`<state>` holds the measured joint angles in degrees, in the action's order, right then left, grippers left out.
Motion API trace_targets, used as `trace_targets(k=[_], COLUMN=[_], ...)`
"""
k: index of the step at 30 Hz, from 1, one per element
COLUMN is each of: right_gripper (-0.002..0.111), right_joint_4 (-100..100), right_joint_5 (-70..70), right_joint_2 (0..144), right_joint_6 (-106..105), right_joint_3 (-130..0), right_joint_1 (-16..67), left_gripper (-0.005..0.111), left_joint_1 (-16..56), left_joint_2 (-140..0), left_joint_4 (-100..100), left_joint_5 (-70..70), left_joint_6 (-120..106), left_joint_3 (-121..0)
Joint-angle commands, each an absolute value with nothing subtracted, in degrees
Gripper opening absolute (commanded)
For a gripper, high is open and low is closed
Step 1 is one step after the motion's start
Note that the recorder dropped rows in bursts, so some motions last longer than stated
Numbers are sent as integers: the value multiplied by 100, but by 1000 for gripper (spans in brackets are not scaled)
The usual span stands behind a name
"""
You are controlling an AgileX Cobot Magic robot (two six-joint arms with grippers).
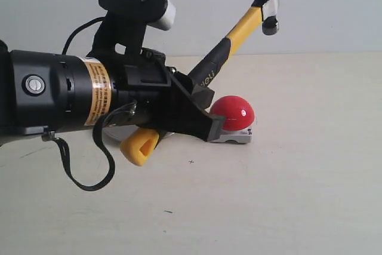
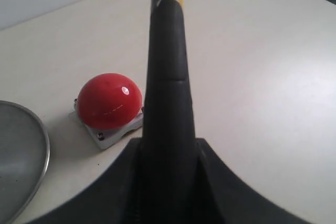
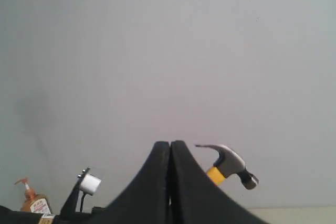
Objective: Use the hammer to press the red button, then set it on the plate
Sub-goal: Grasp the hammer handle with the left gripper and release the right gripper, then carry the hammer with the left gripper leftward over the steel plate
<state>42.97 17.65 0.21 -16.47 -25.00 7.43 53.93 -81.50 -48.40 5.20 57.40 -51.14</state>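
Note:
My left gripper (image 1: 203, 111) is shut on the hammer's black grip (image 2: 168, 103). The hammer (image 1: 239, 34) slants up to the right, its steel head (image 1: 265, 1) high above the table and its yellow looped end (image 1: 140, 146) low on the left. The red button (image 1: 234, 113) sits on its grey base just right of the gripper, apart from the hammer head; it also shows in the left wrist view (image 2: 109, 101). The plate (image 2: 21, 156) lies left of the button, mostly hidden behind the arm in the exterior view. My right gripper (image 3: 170, 153) is shut and empty, facing the wall, with the hammer head (image 3: 228, 163) beyond it.
The pale table (image 1: 298, 177) stretches in front and to the right. A black strap (image 1: 89, 171) dangles from the left arm. A pump bottle (image 3: 32, 198) stands far off in the right wrist view.

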Motion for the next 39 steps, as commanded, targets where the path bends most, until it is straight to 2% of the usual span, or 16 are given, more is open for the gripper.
trace_targets(k=[1, 6, 9, 18, 26, 32, 39], right_gripper=[0, 0, 0, 0, 0, 0, 0], right_joint_4=[5070, 5000, 5011, 5017, 4999, 4694, 4694], right_joint_5=[847, 0, 288, 1344, 1357, 1370, 1370], right_joint_2=[43, 43, 43, 43, 43, 43, 43], right_joint_6=[-2032, -2995, -3731, -3943, -3888, -3899, -3899], right_joint_3=[-1425, -455, -361, -353, 0, 0, 0], right_joint_1=[762, 762, 762, 762, 762, 762, 762], left_gripper=[0, 0, 0, 0, 0, 0, 0], left_joint_1=[5317, 5253, 5253, 5253, 5030, 4668, 4628], left_joint_2=[-8015, -8148, -8337, -8910, -8998, -8998, -8998], left_joint_4=[-4966, -5196, -5349, -5356, -5336, -5191, -5182], left_joint_5=[73, 73, 0, -181, 154, -211, -369], left_joint_6=[5721, 5705, 5681, 5681, 5742, 5780, 5780], left_joint_3=[-5172, -5164, -5164, -5164, -5077, -4867, -4742])
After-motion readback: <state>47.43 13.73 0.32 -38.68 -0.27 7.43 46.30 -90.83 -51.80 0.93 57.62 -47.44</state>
